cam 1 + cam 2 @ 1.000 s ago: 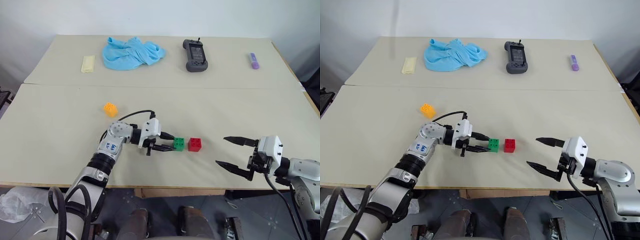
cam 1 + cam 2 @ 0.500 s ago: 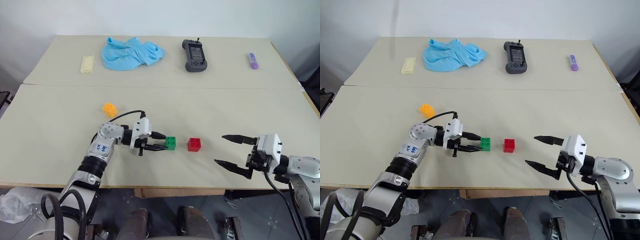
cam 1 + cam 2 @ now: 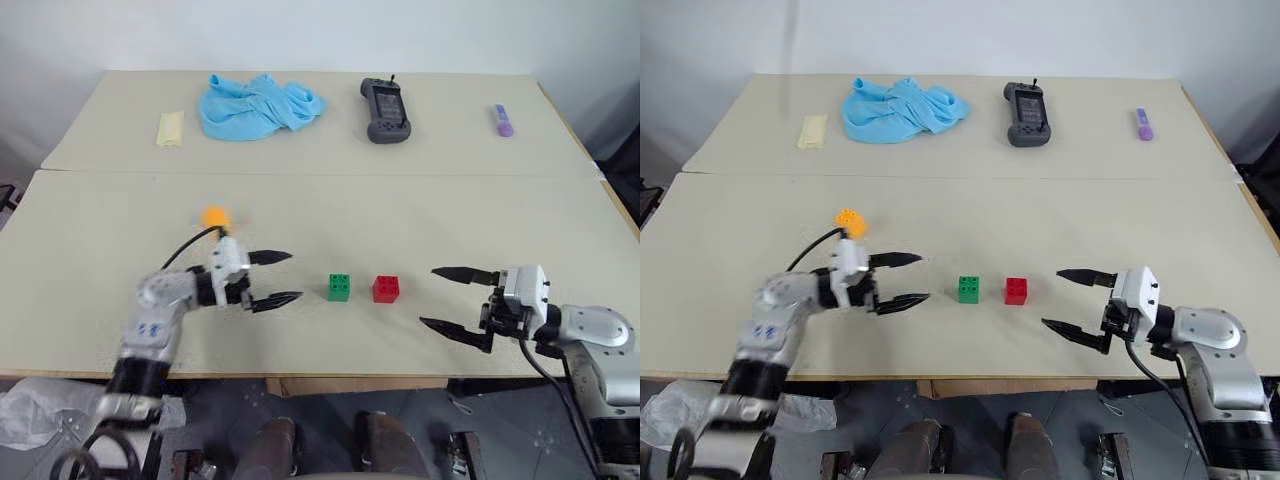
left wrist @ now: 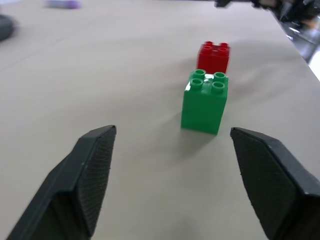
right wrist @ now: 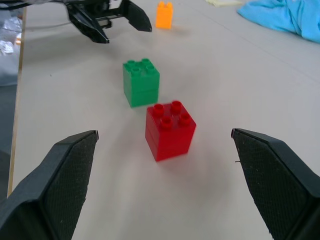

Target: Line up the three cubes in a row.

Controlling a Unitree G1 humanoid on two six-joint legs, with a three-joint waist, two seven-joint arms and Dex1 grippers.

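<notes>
- Green cube (image 3: 339,287) and red cube (image 3: 387,289) are sitting side by side on the beige table (image 3: 450,220), studs up, a small gap between them.
- The orange-yellow cube (image 3: 849,221) is lying apart from that pair, farther back and to the left (just behind the left arm's wrist).
- The left gripper (image 3: 277,277) is hovering left of the green cube, jaws standing wide apart, gripping nothing.
- The right gripper (image 3: 449,298) is hanging right of the red cube, jaws spread wide, also empty.

orange-yellow cube (image 3: 216,216) blurred, apparently partly behind left gripper's cable (image 3: 187,244)
</notes>
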